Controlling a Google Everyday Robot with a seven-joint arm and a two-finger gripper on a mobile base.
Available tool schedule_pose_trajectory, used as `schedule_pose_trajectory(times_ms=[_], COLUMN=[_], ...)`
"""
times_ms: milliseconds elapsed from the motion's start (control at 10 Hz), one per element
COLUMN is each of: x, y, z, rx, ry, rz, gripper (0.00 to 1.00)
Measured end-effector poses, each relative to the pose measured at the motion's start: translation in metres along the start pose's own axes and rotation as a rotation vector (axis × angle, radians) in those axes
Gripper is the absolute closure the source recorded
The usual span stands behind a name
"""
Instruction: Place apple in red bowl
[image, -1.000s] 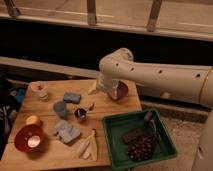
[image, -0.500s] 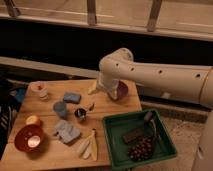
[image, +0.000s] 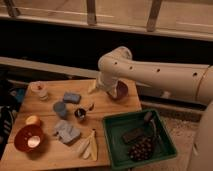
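Yellow-orange apple (image: 33, 120) beside red bowl (image: 18, 142); end effector (image: 110, 90) by maroon bowl (image: 123, 90).

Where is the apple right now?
The apple sits near the left edge of the table, just behind the red bowl; the pincer is across the table by the maroon bowl.

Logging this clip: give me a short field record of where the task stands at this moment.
apple: on the table, beside the far rim of the red bowl, not in it
red bowl: front left corner of the table
gripper: at the lower end of the arm, by the dark bowl, away from the apple
green tray: front right, holding grapes
task status: apple not yet picked up
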Motion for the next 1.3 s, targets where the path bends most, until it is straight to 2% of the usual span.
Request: schedule_pose_trajectory(times_ms=[300, 500, 700, 800, 1300], x=[-0.014, -0.018, -0.011, -0.009, -0.011], y=[0.05, 0.108, 0.15, 0.158, 0.153], z=[0.02, 0.041, 0.053, 0.054, 0.054], rx=[-0.002, -0.03, -0.066, -0.076, -0.071], ry=[0.013, 0.03, 0.042, 0.045, 0.041], rz=[-0.09, -0.168, -0.224, -0.231, -0.227], gripper=[0.2, 0.2, 0.2, 0.2, 0.2])
